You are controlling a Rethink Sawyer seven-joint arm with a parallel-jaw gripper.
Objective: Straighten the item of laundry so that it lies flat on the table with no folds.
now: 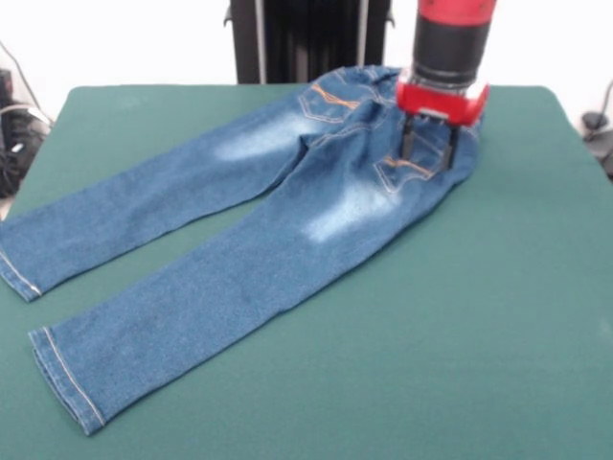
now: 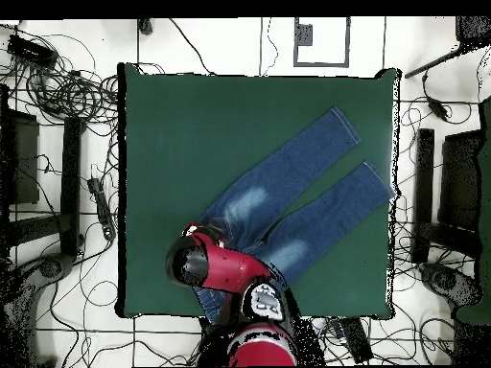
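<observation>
The blue denim jeans (image 1: 239,249) lie back side up on the green table (image 1: 498,335), both legs spread out toward the near left. The waistband is at the far edge by the pedestal. The orange-stitched pockets show, and the cloth bunches slightly around the waist. My gripper (image 1: 428,151) comes down from above onto the right back pocket just below the waistband. Its fingers (image 1: 408,144) stand apart with denim between them. In the overhead view the jeans (image 2: 307,196) run diagonally across the table (image 2: 192,125). The red arm (image 2: 216,268) covers the waist end and hides the gripper.
The black pedestal (image 1: 306,38) stands behind the table's far edge. Cables lie on the floor to the left (image 1: 14,134) and all around the table in the overhead view (image 2: 67,86). One hem (image 1: 19,278) lies near the table's left edge.
</observation>
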